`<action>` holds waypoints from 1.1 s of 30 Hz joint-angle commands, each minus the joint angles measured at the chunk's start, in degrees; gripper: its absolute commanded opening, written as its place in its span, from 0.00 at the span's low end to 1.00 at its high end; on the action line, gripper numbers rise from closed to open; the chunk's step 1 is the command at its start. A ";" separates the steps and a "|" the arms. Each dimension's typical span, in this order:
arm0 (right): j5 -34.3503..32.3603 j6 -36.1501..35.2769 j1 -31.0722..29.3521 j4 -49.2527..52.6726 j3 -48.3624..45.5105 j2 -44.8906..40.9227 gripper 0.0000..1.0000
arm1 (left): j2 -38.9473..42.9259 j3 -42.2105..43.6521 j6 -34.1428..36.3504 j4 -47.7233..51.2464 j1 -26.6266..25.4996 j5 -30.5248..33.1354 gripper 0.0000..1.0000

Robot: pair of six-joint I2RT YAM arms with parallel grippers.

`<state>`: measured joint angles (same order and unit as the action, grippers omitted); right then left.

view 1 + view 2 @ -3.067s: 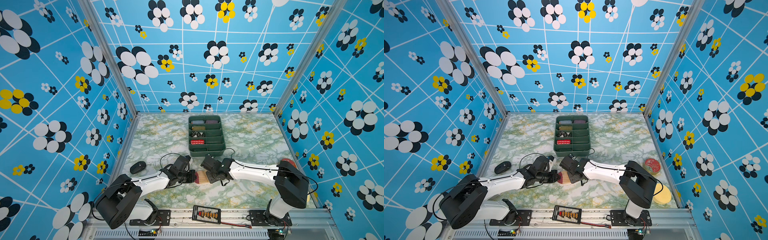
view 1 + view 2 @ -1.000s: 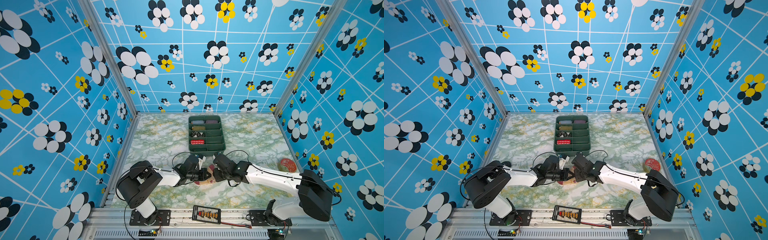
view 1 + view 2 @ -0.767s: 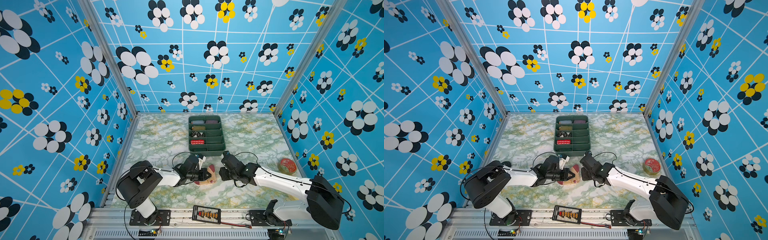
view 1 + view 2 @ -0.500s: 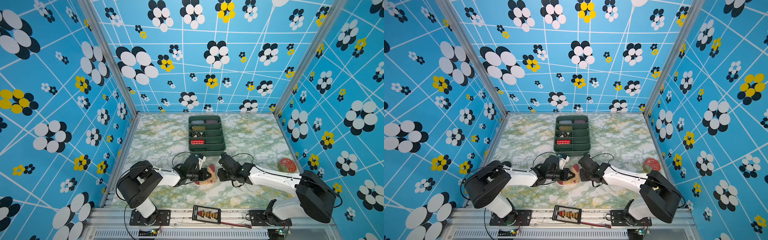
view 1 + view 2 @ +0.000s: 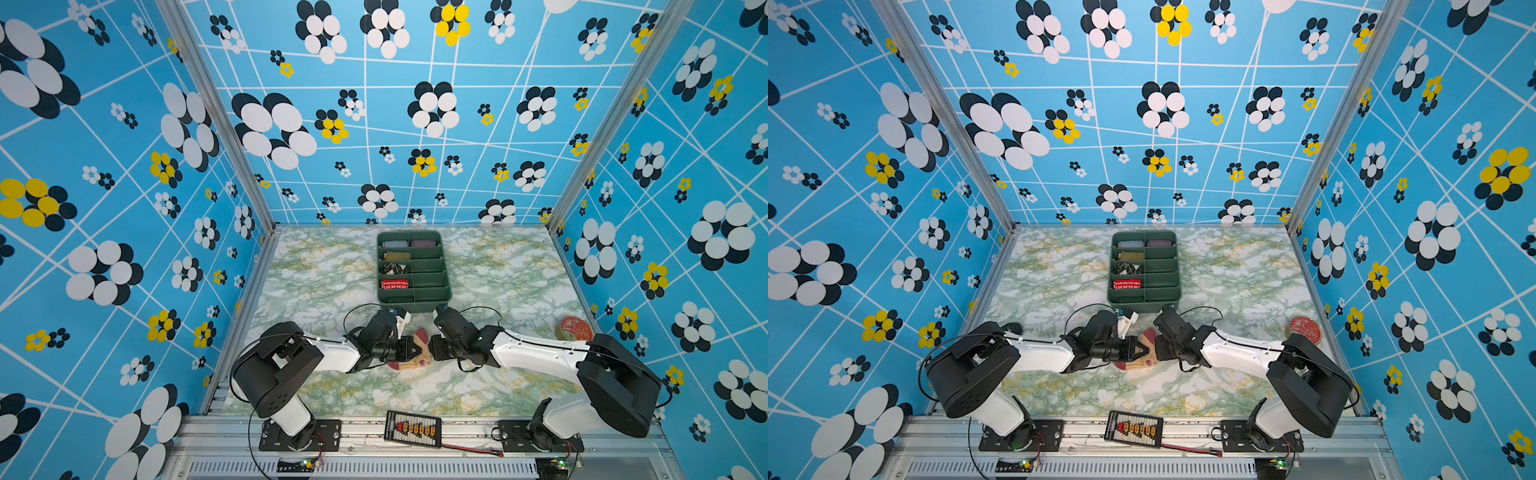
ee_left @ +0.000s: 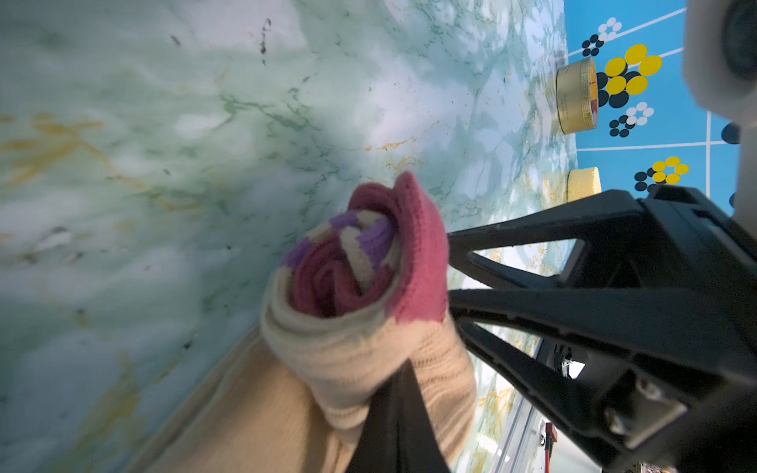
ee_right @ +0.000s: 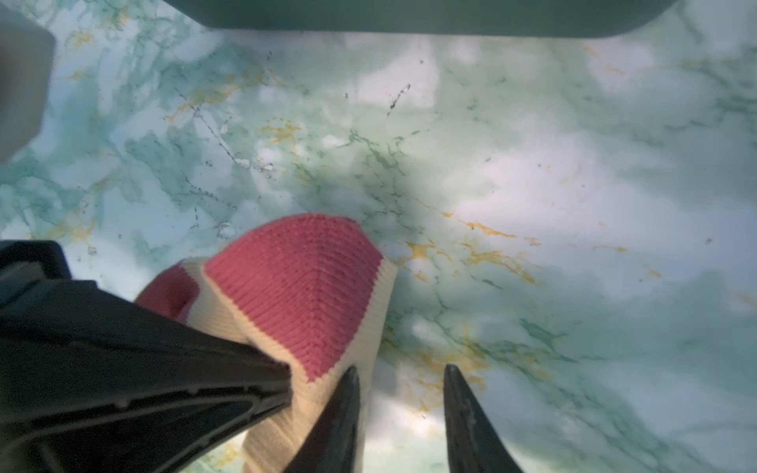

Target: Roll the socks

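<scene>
The left gripper is clamped shut on the socks, pinning the wound roll so it cannot spring loose. The right gripper stands parted and holds nothing. 1 tip rests against the loose dark red end, probably ready to tuck it. In both top views the socks lie on the table at 6 o'clock from the green tray, with the left gripper at their 9 o'clock and the right at 3 o'clock.

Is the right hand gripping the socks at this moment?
No. In the right wrist view the right hand has its fingers apart, with only bare table between them, next to the socks.
</scene>
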<state>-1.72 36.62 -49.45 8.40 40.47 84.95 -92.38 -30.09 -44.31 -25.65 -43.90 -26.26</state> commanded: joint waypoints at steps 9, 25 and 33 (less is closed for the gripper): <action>7.03 -0.94 -0.11 -5.69 0.05 1.58 0.36 | 1.15 2.23 3.52 15.50 2.50 2.99 0.00; 13.35 -0.60 -0.65 -8.66 0.40 4.12 0.37 | 1.89 2.69 4.06 16.59 3.46 2.30 0.00; 15.05 0.34 -1.11 -9.10 0.31 7.62 0.40 | 2.12 3.29 4.50 16.95 4.00 1.83 0.00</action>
<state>11.18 36.69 -49.58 -3.29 40.95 90.06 -89.27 -29.06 -41.25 -15.18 -40.18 -26.24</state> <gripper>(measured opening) 0.399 0.039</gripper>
